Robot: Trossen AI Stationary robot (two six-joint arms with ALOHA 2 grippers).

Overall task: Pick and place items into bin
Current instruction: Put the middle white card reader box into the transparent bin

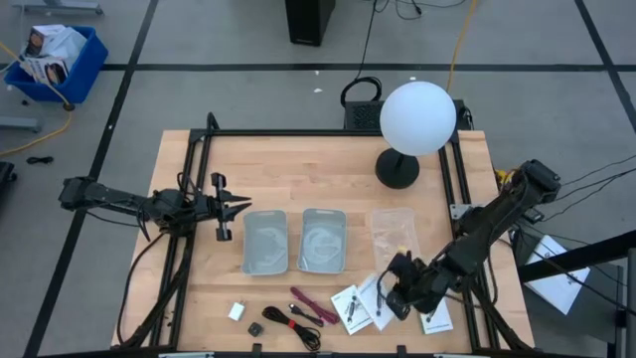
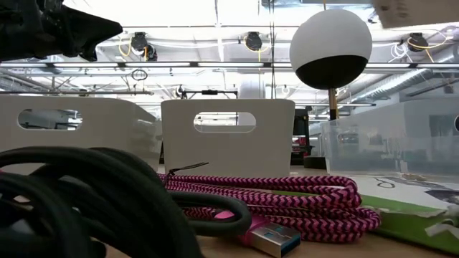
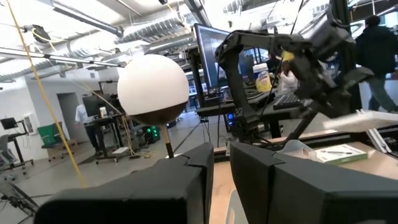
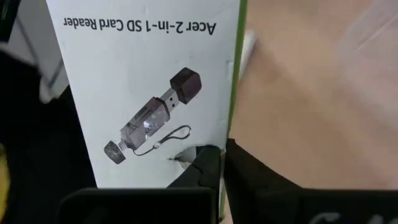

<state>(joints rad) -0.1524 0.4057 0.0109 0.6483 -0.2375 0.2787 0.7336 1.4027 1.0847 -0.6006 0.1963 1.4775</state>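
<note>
A pale wooden table [image 1: 328, 169] stood on a grey floor. At its near right edge the right gripper [image 1: 395, 288] was pinched shut on the edge of a white card [image 4: 146, 87] printed with an SD card reader; the card filled only the left part of its wrist view, with the table top plain to its right. The left gripper [image 1: 231, 209] hovered beside two grey bins [image 1: 265, 242], fingers narrowly parted, holding nothing.

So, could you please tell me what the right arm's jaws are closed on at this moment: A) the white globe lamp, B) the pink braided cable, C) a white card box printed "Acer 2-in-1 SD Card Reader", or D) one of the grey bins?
C: the right wrist view shows the right gripper with its jaws pinched on the edge of the white card box bearing that print.
</note>
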